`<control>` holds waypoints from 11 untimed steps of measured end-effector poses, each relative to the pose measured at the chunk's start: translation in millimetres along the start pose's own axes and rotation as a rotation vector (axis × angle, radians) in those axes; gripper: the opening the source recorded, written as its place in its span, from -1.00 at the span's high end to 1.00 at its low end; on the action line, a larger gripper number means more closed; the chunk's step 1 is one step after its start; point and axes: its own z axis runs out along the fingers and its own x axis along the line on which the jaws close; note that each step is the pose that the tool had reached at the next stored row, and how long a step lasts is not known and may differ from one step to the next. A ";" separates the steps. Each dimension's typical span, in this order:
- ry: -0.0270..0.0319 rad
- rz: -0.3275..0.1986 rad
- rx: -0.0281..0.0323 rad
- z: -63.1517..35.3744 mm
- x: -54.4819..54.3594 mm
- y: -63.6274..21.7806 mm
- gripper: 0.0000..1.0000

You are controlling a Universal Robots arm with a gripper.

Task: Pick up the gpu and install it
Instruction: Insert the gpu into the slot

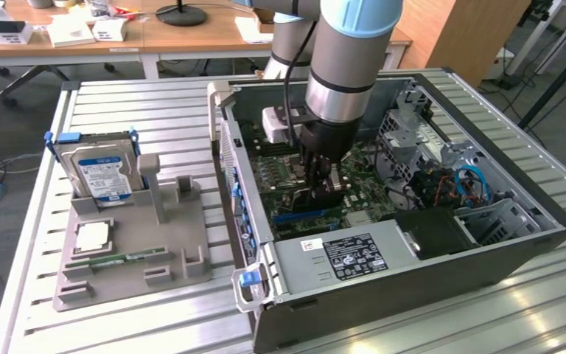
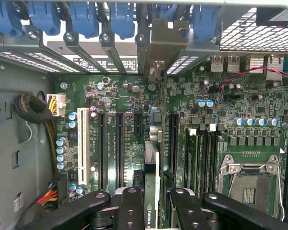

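On the exterior view's left, a hard drive [image 1: 101, 175] stands in a grey holder [image 1: 135, 251] on the worktop [image 1: 460, 324]. Rightward, inside the open computer case [image 1: 411, 280], the tool [image 2: 152, 201] grips the gpu [image 2: 152, 167] edge-on over the motherboard [image 2: 120, 139].

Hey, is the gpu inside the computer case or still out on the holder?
Inside the case. The gpu stands on edge over the motherboard slots, held in the gripper. Whether it is fully seated, cannot tell.
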 end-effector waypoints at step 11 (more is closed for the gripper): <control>0.0000 0.000 0.0000 0.1 -0.3 0.0 0.48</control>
